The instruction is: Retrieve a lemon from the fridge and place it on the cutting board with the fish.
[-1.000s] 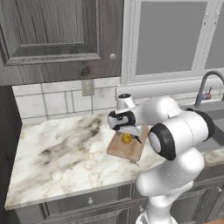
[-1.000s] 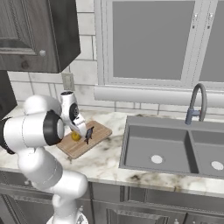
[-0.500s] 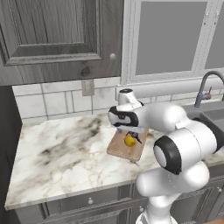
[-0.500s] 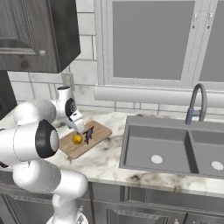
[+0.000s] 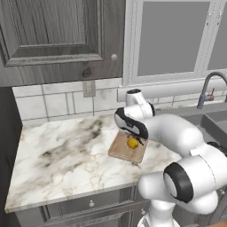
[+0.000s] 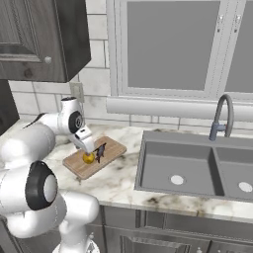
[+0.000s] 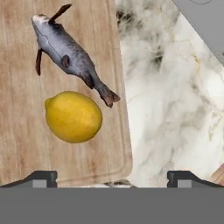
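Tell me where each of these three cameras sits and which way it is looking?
Left base view: behind the arm's left, looking down at the light-brown wooden cutting board; white arm rises lower right.
Right base view: behind its right, same board, grey sink; arm lower left.
Hand view: on the hand, looking down; open pincer above round yellow lemon and slim grey-blue fish.
All share board and lemon.

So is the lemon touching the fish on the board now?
Apart. The hand view shows a strip of bare cutting board between the lemon and the fish; the tail ends just right of the fruit.
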